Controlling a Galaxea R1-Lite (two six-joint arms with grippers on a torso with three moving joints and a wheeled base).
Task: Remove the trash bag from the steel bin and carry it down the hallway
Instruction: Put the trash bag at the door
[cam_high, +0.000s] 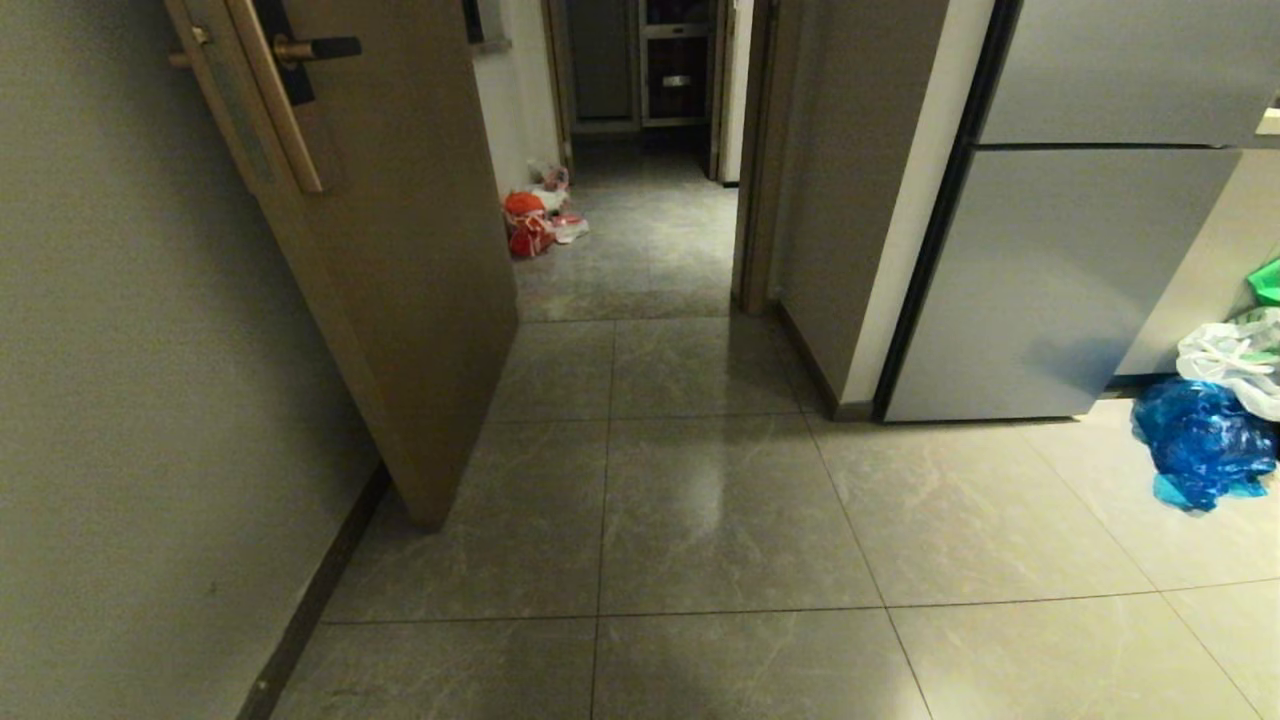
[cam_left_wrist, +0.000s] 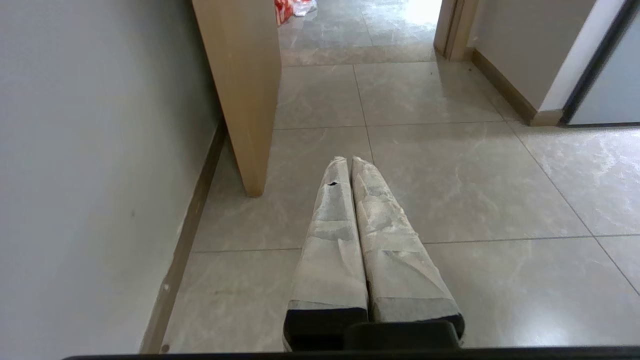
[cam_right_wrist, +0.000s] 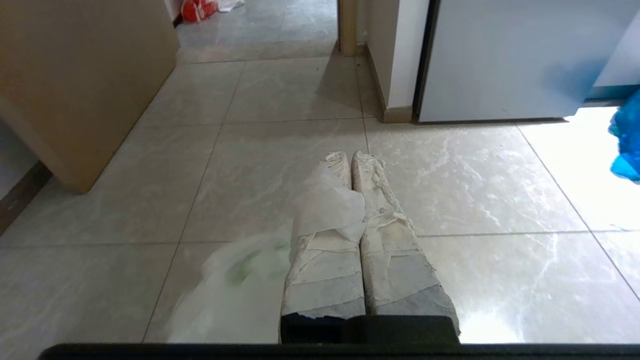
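Left: open door (cam_high: 400, 250) juts into the hallway (cam_high: 640, 480), narrowing the passage. Left end effector (cam_left_wrist: 350, 162) fingers pressed together, nothing in them. Centre, far down the passage: orange-red bag (cam_high: 527, 225) against the wall. Right end effector (cam_right_wrist: 350, 156) clamped on a handle loop of the trash bag (cam_right_wrist: 235, 280), which hangs beside its fingers above the tiles (steel bin not in view). Far right: blue bag (cam_high: 1195, 440). Risks, judged: thin plastic could tear or slip from the pinch; a swinging bag could snag the door edge.
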